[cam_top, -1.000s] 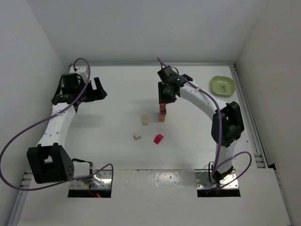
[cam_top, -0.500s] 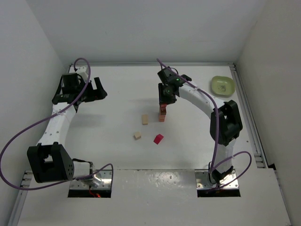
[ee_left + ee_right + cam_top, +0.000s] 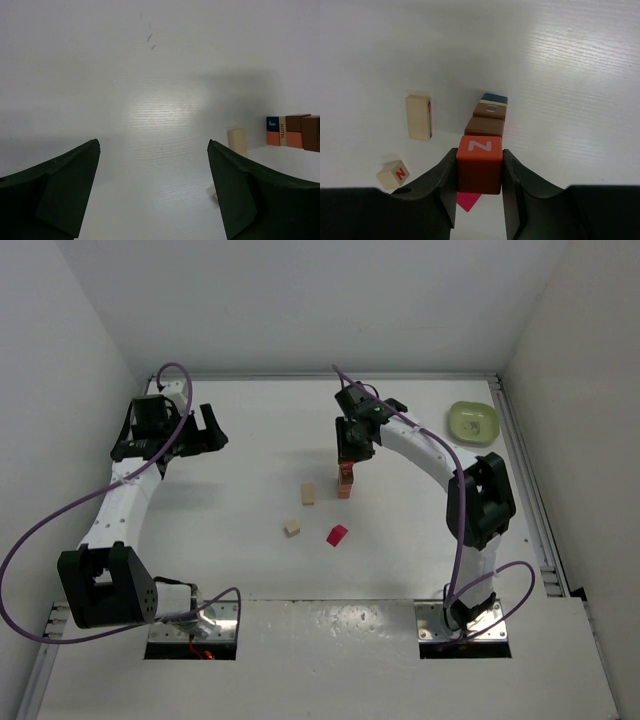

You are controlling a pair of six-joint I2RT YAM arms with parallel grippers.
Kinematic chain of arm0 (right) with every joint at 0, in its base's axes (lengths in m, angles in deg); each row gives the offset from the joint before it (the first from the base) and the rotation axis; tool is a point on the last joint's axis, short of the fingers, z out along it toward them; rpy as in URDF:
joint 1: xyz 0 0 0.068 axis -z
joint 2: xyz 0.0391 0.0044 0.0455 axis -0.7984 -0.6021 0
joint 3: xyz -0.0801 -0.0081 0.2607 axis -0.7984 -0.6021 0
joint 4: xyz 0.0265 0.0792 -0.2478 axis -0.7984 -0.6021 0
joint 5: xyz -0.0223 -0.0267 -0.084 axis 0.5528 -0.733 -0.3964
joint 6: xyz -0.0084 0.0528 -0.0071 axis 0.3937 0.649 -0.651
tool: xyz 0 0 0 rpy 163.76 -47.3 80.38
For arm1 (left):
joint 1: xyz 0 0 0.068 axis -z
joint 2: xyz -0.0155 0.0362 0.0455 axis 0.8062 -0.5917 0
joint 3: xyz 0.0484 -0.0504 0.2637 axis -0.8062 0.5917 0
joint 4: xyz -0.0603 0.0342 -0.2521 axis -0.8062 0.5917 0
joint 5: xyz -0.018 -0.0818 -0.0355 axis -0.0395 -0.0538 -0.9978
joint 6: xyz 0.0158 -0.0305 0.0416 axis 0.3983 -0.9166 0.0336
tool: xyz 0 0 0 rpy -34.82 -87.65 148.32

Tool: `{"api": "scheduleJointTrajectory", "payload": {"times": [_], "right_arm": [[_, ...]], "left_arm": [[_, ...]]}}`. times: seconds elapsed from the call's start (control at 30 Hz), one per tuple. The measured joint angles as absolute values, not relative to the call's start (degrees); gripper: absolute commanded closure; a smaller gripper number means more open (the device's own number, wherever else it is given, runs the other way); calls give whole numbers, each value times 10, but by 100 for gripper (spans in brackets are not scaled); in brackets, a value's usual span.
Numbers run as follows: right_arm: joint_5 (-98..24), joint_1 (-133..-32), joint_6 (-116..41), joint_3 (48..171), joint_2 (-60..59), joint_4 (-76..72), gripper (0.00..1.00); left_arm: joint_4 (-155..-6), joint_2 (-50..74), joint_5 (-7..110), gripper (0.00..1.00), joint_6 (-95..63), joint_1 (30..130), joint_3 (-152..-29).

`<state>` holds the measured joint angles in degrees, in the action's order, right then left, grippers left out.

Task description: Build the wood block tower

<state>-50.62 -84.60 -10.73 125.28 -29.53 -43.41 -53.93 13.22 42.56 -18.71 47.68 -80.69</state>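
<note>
My right gripper (image 3: 479,156) is pinching a red block (image 3: 479,167) with a white N on its face, one finger against each side; it hangs directly over the tower (image 3: 344,483), a narrow column near the middle of the table (image 3: 250,470); from the wrist view I see brown blocks and a blue one lined up beneath the red one, but I cannot tell whether it is resting on the top one. Just left of the tower lies a pale block (image 3: 419,117), flat; nearer to me lie a small pale cube (image 3: 393,175) with a red N and a pink block (image 3: 337,534), each apart from the others; a green bowl (image 3: 473,421) sits well off at the far right. My left gripper (image 3: 152,145) is spread wide with nothing between its fingers, hovering at the far left, well away from the tower.
</note>
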Motion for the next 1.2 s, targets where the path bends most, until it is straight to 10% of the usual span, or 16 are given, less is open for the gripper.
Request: {"api": "scheduleJointTrajectory", "payload": {"times": [0.5,0.9,1.2], "right_arm": [[-495,-846,-116,1252,-295,-432,13],[-405,-831,-259,1062,-93,-369,8],[-168,-799,-587,930,206,-329,29]], "left_arm": [[-539,132,426,1,-189,477,-807],[-539,133,405,1,-188,437,-808],[-535,146,320,1,-150,386,-812]]}}
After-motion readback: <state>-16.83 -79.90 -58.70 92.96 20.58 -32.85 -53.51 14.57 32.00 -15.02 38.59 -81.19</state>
